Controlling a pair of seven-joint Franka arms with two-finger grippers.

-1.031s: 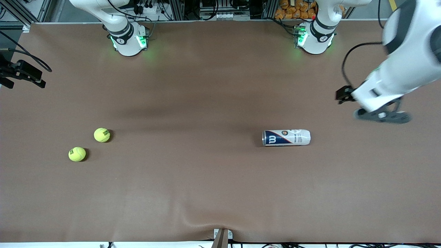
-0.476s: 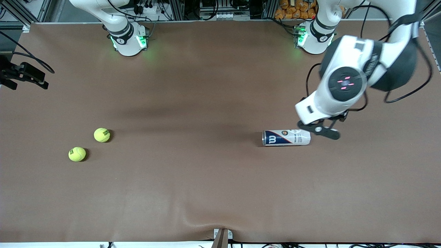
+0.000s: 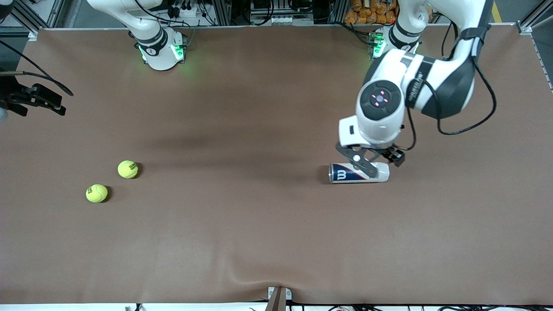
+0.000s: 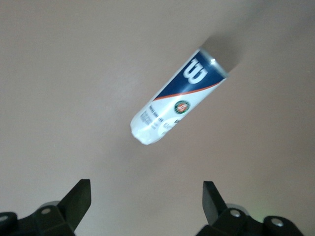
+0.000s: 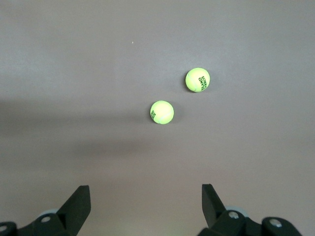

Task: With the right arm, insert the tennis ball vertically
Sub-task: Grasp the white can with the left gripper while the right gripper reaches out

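Two yellow tennis balls lie on the brown table toward the right arm's end, one (image 3: 128, 169) a little farther from the front camera than the other (image 3: 96, 193). In the right wrist view both balls (image 5: 162, 112) (image 5: 198, 79) lie well below my open, empty right gripper (image 5: 145, 196). That gripper (image 3: 38, 100) hangs at the table's edge. A white and blue ball can (image 3: 358, 172) lies on its side toward the left arm's end. My left gripper (image 3: 357, 160) hovers over the can (image 4: 177, 101), open and empty (image 4: 145, 196).
Both arm bases (image 3: 160, 49) (image 3: 394, 47) stand along the table edge farthest from the front camera. A small bracket (image 3: 278, 296) sits at the nearest edge. Bare brown tabletop (image 3: 242, 181) lies between the balls and the can.
The left arm has swung in from its end of the table to above the can. The right gripper has shifted slightly at the table's edge. Balls and can have not moved.
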